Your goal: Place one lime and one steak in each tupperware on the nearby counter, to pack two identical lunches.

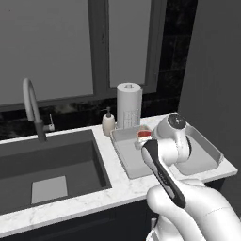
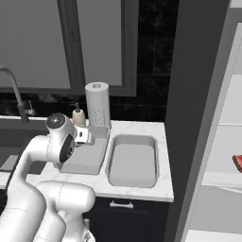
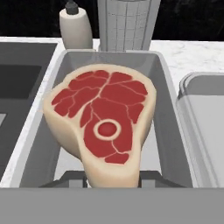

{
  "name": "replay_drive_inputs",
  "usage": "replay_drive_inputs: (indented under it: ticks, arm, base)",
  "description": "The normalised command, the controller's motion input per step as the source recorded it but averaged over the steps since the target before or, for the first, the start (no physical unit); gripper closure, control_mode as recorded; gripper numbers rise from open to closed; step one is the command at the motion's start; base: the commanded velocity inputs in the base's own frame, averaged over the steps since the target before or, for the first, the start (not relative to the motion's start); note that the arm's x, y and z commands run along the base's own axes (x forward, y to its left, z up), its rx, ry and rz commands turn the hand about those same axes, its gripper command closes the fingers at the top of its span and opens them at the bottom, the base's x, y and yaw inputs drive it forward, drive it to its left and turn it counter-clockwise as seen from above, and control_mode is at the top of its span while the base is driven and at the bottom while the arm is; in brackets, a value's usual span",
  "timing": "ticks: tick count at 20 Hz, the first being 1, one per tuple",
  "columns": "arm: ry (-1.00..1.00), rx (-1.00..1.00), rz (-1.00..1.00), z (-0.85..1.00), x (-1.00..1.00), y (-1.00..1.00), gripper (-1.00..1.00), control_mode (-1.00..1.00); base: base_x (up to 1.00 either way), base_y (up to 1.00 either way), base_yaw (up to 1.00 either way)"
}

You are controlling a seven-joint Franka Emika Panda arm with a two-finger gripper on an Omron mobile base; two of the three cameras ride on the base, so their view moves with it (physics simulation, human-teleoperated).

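The counter (image 1: 117, 193), white and faintly marbled, runs under the window, with the dark sink basin (image 1: 47, 164) sunk into its left part and a curved faucet (image 1: 32, 106) rising at the basin's far edge. On the right part of the counter two light-grey tupperware trays sit side by side, nearly touching: the left tupperware (image 2: 87, 158), over which my arm reaches, and the right tupperware (image 2: 133, 163), which lies bare. At the far edge, just behind the left tray, stands a roll of paper towels (image 2: 97, 104), and a small soap bottle (image 2: 78, 116) stands just left of it. My gripper (image 3: 111, 177) is clenched on the steak (image 3: 103, 124), a thick block with a red marbled top, a small round bone and pale tan sides; the fingers pinch its narrow near end, and the meat hangs over the inside of the left tray. I cannot tell whether it touches the tray floor.
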Motion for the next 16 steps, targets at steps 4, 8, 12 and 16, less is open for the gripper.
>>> replay_drive_inputs:
  ticks: [4,8,12,16]
  arm:
    - [0.0,0.0,0.0,-0.36,0.27,0.0,1.0,-1.0]
    - [0.01,0.0,0.0,-0.41,0.23,-0.01,1.0,-1.0]
    - [0.06,0.0,0.0,-0.46,0.22,-0.06,1.0,-1.0]
    - [0.03,0.0,0.0,-0.48,0.17,-0.03,1.0,-1.0]
  base:
    - [0.0,0.0,0.0]
    - [0.0,0.0,0.0]
    - [0.0,0.0,0.0]
    - [0.0,0.0,0.0]
